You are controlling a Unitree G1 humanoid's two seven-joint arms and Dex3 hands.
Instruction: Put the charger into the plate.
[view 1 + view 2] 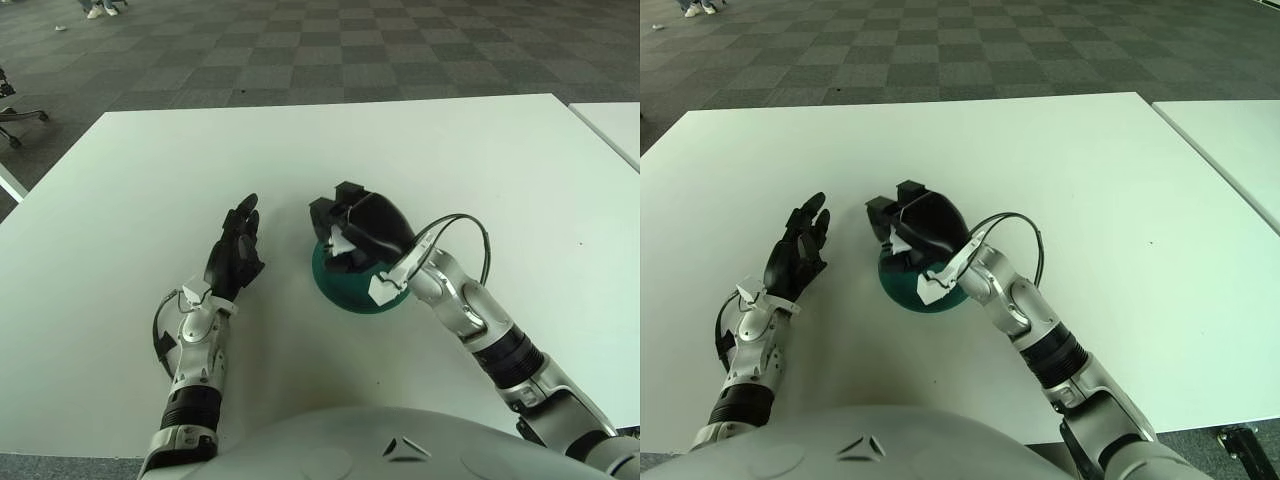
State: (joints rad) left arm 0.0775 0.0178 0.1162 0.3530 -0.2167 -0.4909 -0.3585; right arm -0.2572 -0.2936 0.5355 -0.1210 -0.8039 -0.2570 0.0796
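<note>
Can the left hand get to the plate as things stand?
Probably not cleanly. The left hand is open just left of the green plate with bare table between, but the right hand hangs right over the plate, covering most of it.

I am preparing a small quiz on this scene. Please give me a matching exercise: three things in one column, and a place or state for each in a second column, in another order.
Things:
1. left hand
2. right hand
3. plate

Places or states:
A. green, mostly hidden under a hand
B. fingers stretched out, holds nothing, left of the plate
C. over the plate, something white among its fingers

Pairs: 1-B, 2-C, 3-A
</note>
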